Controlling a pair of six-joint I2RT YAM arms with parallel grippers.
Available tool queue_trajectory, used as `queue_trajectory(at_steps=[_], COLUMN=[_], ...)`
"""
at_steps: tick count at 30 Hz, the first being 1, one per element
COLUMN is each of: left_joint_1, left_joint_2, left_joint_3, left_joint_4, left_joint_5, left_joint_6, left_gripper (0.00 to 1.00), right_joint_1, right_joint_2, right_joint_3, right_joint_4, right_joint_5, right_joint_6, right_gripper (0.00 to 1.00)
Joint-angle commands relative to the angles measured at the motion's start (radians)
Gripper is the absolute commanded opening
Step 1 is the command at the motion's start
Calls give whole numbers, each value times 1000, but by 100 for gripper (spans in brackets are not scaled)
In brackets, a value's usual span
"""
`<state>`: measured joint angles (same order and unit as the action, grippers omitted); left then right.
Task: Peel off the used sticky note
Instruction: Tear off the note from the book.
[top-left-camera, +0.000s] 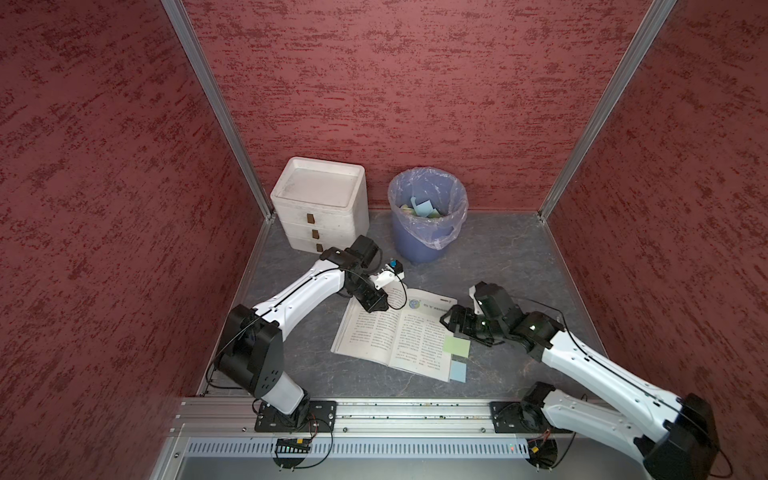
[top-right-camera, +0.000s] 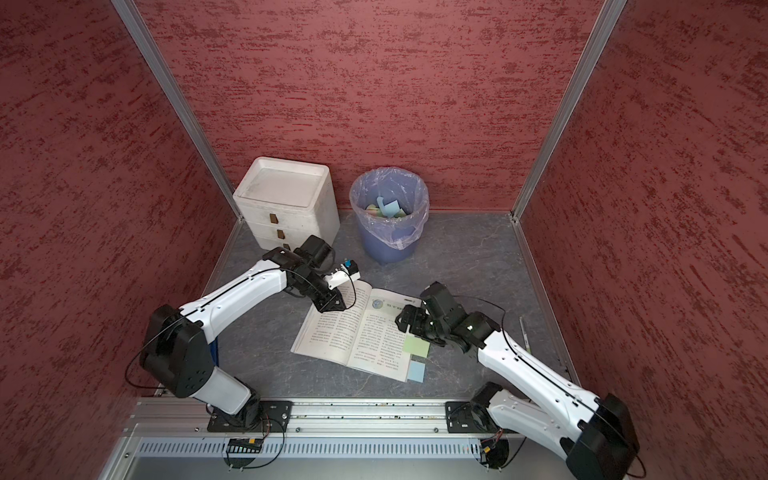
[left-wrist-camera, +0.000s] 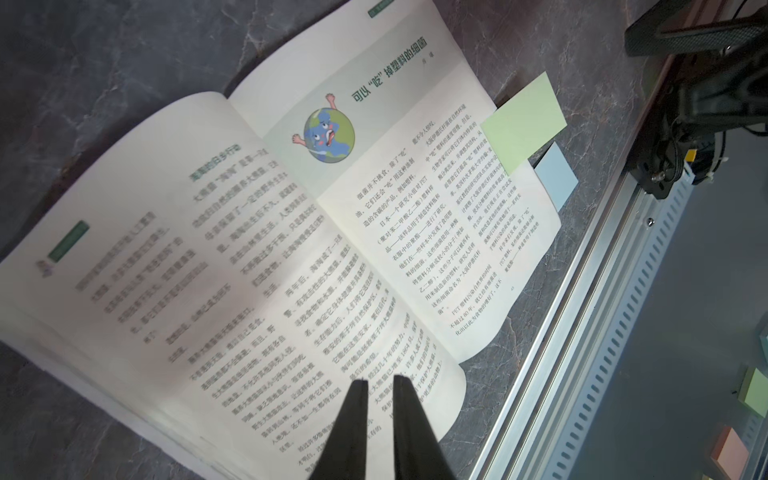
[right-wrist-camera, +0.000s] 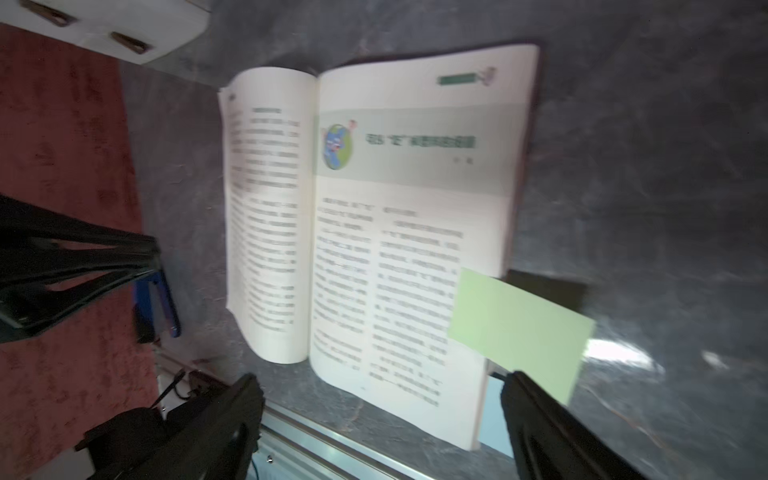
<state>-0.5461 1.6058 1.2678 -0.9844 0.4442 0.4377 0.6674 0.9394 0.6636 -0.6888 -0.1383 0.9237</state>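
An open book (top-left-camera: 386, 332) lies flat on the grey table. Two sticky notes hang off the outer edge of its right page: a green sticky note (top-left-camera: 457, 345) (right-wrist-camera: 519, 328) and, nearer the front, a blue one (top-left-camera: 458, 371) (left-wrist-camera: 557, 180). Neither shows any writing, so I cannot tell which is the used one. My right gripper (top-left-camera: 451, 322) (right-wrist-camera: 382, 395) hovers open and empty over the right page, one finger beside the green note. My left gripper (top-left-camera: 378, 306) (left-wrist-camera: 380, 380) is almost shut, holds nothing, and sits at the far edge of the left page.
A blue bin (top-left-camera: 428, 245) lined with a plastic bag and holding discarded notes stands at the back. A white three-drawer unit (top-left-camera: 320, 203) is to its left. A pen (top-right-camera: 524, 332) lies at the right. An aluminium rail (top-left-camera: 374, 415) runs along the front.
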Motion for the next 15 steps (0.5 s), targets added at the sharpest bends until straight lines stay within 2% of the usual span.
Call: queue_trajectory(at_steps=[1, 7, 15], left_joint_1=[-68, -176, -232], left_joint_2=[63, 225, 358], left_joint_3=[54, 164, 256], left_joint_4=[64, 82, 107], left_joint_5=[-20, -37, -44], left_joint_6=[-17, -20, -29], left_gripper=[15, 15, 15], right_joint_1=[-29, -70, -93], right_joint_2=[-88, -114, 70], right_joint_3=[-77, -176, -247], right_joint_4=[-141, -98, 223], right_joint_5=[62, 43, -66], right_joint_6=[55, 103, 81], right_gripper=[92, 89, 84])
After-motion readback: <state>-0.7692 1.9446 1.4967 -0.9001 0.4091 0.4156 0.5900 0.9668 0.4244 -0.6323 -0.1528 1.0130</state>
